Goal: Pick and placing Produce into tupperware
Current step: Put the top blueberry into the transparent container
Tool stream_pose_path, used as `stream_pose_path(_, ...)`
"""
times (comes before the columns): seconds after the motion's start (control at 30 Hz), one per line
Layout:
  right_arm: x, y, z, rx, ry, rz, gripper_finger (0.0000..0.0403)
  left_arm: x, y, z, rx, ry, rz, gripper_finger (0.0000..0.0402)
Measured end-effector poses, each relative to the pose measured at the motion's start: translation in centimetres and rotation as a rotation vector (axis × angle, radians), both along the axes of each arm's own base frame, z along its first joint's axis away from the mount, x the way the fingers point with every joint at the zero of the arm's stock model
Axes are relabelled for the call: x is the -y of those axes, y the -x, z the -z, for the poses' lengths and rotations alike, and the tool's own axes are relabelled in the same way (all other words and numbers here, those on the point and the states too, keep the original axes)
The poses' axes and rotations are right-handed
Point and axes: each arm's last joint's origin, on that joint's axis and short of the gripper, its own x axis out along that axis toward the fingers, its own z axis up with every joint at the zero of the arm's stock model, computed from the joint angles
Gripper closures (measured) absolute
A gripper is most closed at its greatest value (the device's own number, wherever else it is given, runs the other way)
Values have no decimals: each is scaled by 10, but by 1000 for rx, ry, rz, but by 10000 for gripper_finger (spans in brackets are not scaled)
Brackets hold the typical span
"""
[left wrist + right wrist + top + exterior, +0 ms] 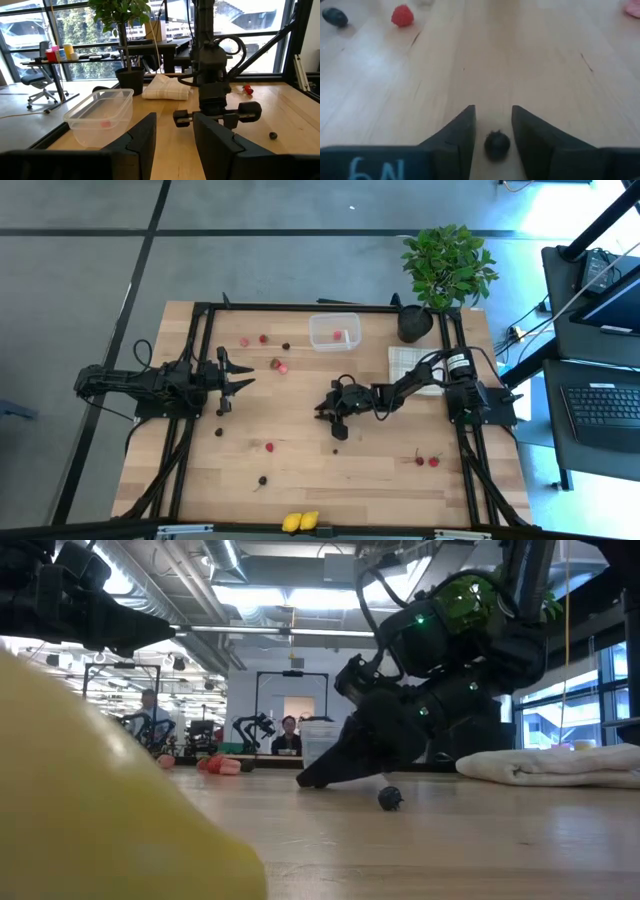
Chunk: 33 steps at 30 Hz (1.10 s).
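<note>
Wooden planks make up the bench, framed by black rails. Down near its middle, the right gripper has its fingertips at the wood; its wrist view shows a small dark berry lying between its 2 fingers, with a slim gap on each side, so the jaws stand narrow around the berry without visibly pressing it. The low view shows another dark berry resting on the wood just beside that lowered gripper. The left gripper hangs over the left part of the bench, holding nothing, its fingers parted by a moderate gap.

Clear tupperware sits near the far edge, at about the middle, with 1 red piece inside. Loose red berries lie near the far edge left of the box, another red piece sits between the left gripper and the box, 1 red berry lies in the near half, and 2 more rest toward the right edge. 2 yellow lemon pieces touch each other at the near edge. A checked cloth lies right of the box, partly under the right arm, and a potted plant stands at the far right corner
</note>
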Motion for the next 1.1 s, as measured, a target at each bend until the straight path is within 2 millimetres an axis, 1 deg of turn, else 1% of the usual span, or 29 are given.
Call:
stream_pose_path(0.17, 0, 4, 3, -15, -8, 9, 307, 0, 0, 0, 0, 0, 0, 278)
stream_pose_path(0.3, 1, 4, 4, -22, -9, 10, 317, 0, 0, 0, 0, 0, 0, 278)
stream_pose_path(0.5, 1, 6, 6, -53, 11, -2, 314, 0, 0, 0, 0, 1, 0, 278)
stream_pose_path(1.1, -1, 8, 9, -107, -11, -27, 313, 0, 0, 0, 1, 3, 0, 278)
